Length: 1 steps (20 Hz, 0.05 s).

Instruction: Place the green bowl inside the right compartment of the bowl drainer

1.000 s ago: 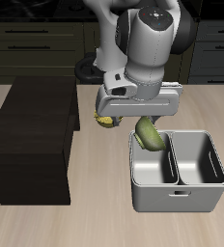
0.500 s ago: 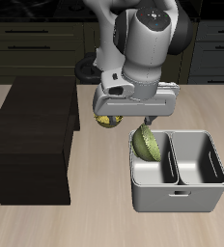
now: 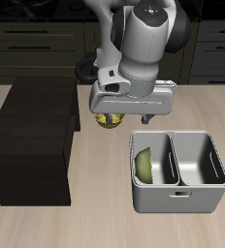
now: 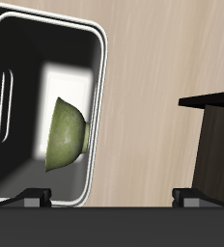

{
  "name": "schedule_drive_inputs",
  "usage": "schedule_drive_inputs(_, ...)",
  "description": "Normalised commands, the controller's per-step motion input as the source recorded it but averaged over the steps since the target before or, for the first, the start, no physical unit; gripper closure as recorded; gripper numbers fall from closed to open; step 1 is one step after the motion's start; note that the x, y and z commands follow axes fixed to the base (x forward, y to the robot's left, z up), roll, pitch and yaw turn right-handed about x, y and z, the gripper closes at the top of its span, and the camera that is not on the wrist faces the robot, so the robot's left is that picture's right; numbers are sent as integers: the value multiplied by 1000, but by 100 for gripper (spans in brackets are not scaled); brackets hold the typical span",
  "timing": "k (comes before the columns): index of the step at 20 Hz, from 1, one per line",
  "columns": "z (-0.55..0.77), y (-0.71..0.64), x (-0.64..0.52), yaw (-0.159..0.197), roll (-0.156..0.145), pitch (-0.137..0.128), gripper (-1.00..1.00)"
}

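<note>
The green bowl [image 3: 144, 163] lies tipped on its side inside the bowl drainer [image 3: 177, 197], in the well nearer the dark cabinet, leaning against the outer wall. In the wrist view the green bowl [image 4: 66, 135] rests free against the rim side of the bowl drainer [image 4: 100, 82]. My gripper [image 3: 144, 116] hangs above that well, apart from the bowl. The gripper [image 4: 112, 198] is open, its fingers spread wide with nothing between them.
A dark brown-black cabinet block [image 3: 32, 136] stands beside the drainer. A yellow bowl [image 3: 107, 119] sits on the table behind the gripper, between cabinet and drainer. The drainer's other well [image 3: 200, 160] holds nothing.
The green bowl dropped out of the gripper down into the drainer well. The fingers let go and opened, and the gripper rose slightly.
</note>
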Motion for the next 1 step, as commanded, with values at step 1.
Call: schedule_drive_inputs(1,272,-263,-237,-40,-11,-48,-100)
